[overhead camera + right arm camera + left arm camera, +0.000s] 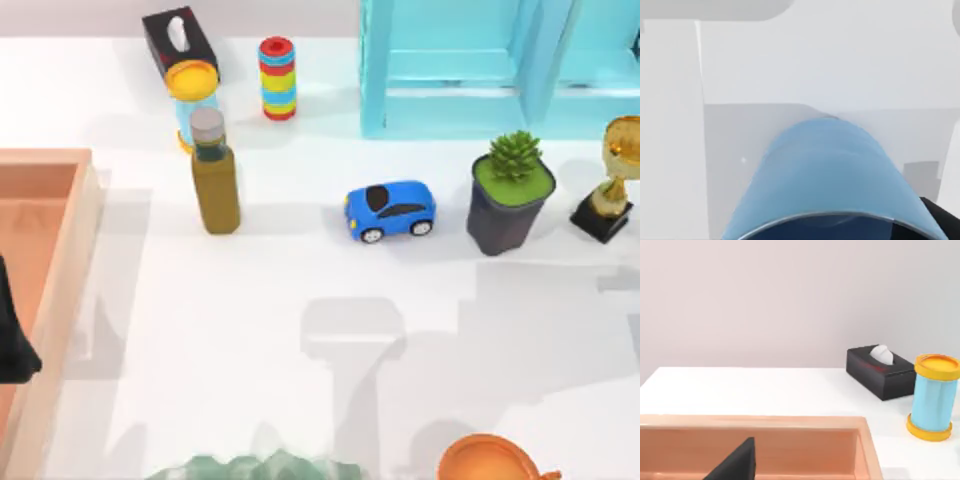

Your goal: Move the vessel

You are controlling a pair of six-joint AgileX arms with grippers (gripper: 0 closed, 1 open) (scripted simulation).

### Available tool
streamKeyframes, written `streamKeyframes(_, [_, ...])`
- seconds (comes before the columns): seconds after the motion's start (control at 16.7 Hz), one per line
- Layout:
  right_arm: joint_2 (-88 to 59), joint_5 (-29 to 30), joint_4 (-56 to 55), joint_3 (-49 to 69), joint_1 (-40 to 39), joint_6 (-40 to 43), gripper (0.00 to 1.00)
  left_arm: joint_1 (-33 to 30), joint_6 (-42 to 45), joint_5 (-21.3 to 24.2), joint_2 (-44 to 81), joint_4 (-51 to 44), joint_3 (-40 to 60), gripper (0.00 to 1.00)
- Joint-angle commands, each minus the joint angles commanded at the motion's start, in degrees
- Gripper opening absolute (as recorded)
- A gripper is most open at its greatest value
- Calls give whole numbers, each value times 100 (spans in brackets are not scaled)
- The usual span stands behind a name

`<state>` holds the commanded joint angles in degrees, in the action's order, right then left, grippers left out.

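Note:
The vessel (825,175), a plain blue cup, sits very close under the right wrist camera with its rim toward the lens. One dark finger (942,217) of my right gripper presses its side, and the white table lies well below it. My left gripper (12,340) hangs at the table's left edge over the wooden tray (60,250). One of its dark fingers (735,462) shows in the left wrist view in front of the tray's inner wall.
An olive bottle (215,180), a blue toy car (390,210) and a potted plant (510,195) stand in a row mid-table. An orange cup (490,462) is at the front edge. A tissue box (180,42), yellow-lidded canister (192,100), ring stack (277,78) and cyan shelf (480,65) line the back.

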<state>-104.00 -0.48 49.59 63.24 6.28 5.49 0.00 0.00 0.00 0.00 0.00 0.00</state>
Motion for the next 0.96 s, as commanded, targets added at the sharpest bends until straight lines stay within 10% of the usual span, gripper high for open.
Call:
streamKeyframes(0.6, [0, 0, 0, 0, 0, 0, 98, 0, 0, 0, 0, 0, 0, 100])
streamKeyframes(0.96, [0, 0, 0, 0, 0, 0, 100, 0, 0, 0, 0, 0, 0, 100])
